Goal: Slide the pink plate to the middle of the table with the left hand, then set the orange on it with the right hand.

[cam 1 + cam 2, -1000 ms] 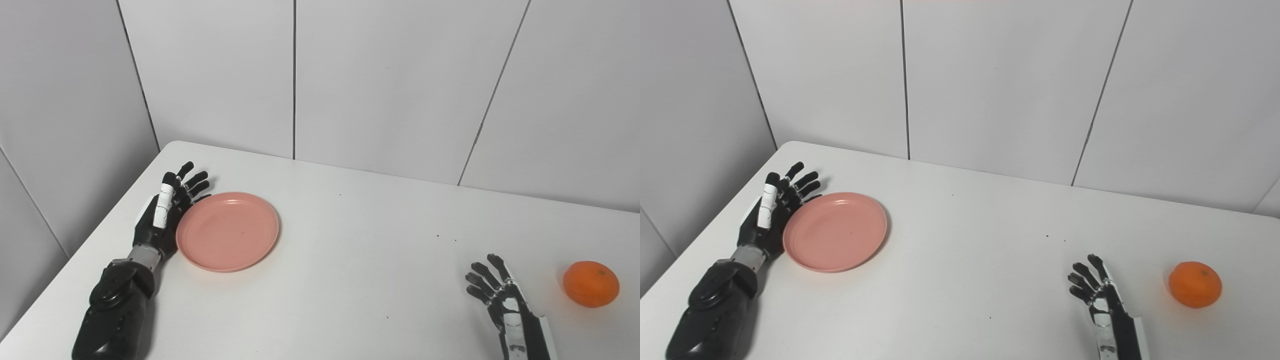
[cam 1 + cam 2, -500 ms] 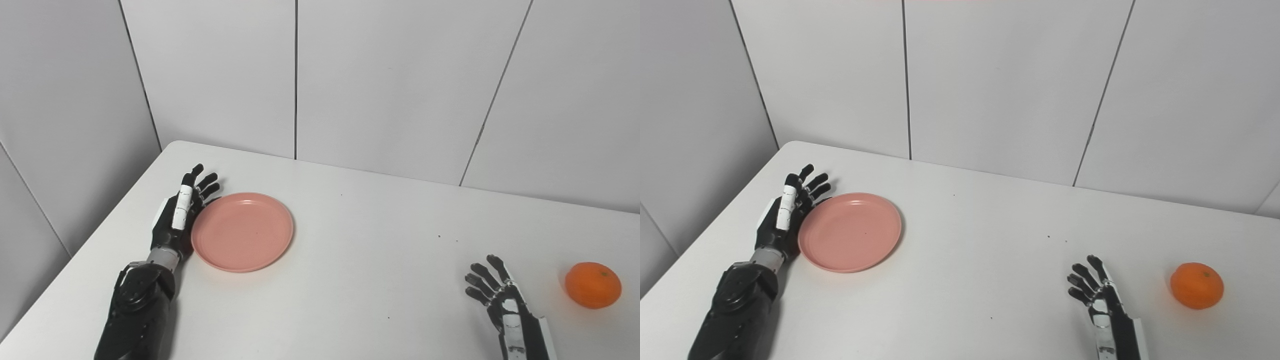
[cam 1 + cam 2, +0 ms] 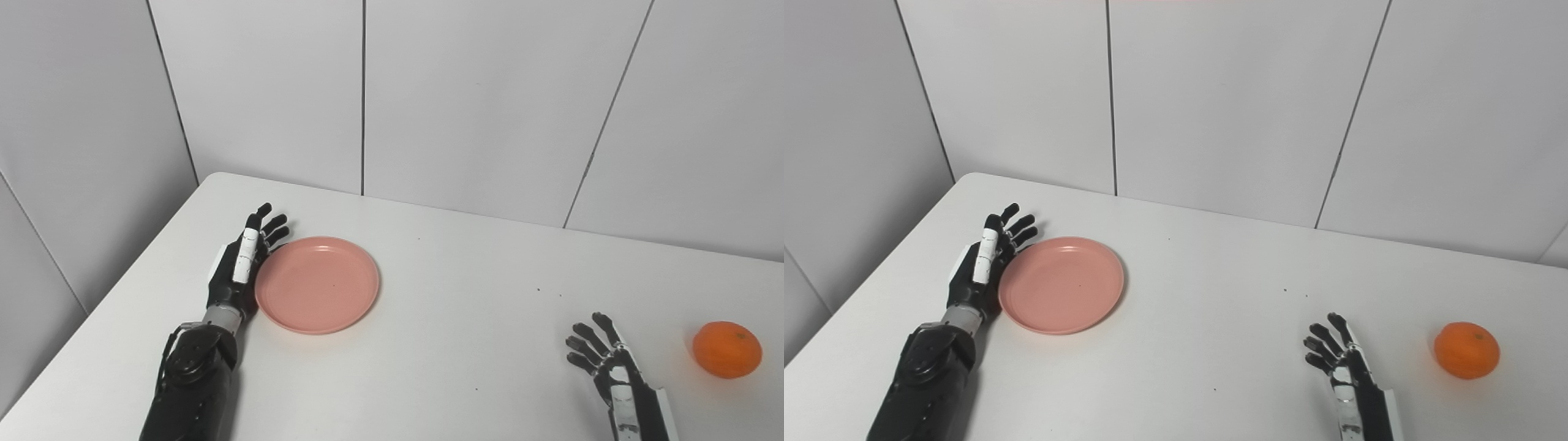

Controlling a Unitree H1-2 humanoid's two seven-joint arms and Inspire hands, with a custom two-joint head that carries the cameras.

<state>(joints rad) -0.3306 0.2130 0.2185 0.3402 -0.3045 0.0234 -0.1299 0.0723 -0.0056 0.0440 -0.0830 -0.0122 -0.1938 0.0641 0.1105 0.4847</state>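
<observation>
- Left hand (image 3: 242, 272): mine, set edge-on to the table (image 3: 465, 294) with fingers stretched and slightly spread, holding nothing. Its inner side rests against the left rim of the plate (image 3: 316, 285). The forearm enters from the lower left and slopes down over the table surface.
- Plate: pink, round, shallow, lying flat and upright on the left half of the table, left of the middle. Nothing lies in it.
- Table: white, with a rounded far-left corner; a few small dark specks show on the surface toward the right of centre.
- Right hand (image 3: 603, 361): mine, low at the bottom edge on the right side, fingers apart and a little curled, gripping nothing. I cannot tell whether it touches the table surface.
- Orange (image 3: 727, 349): sits on the table near the right edge, to the right of my right hand and apart from it, well apart from the plate.
- Wall (image 3: 490, 98): grey-white panels with dark seams stand behind the table.
</observation>
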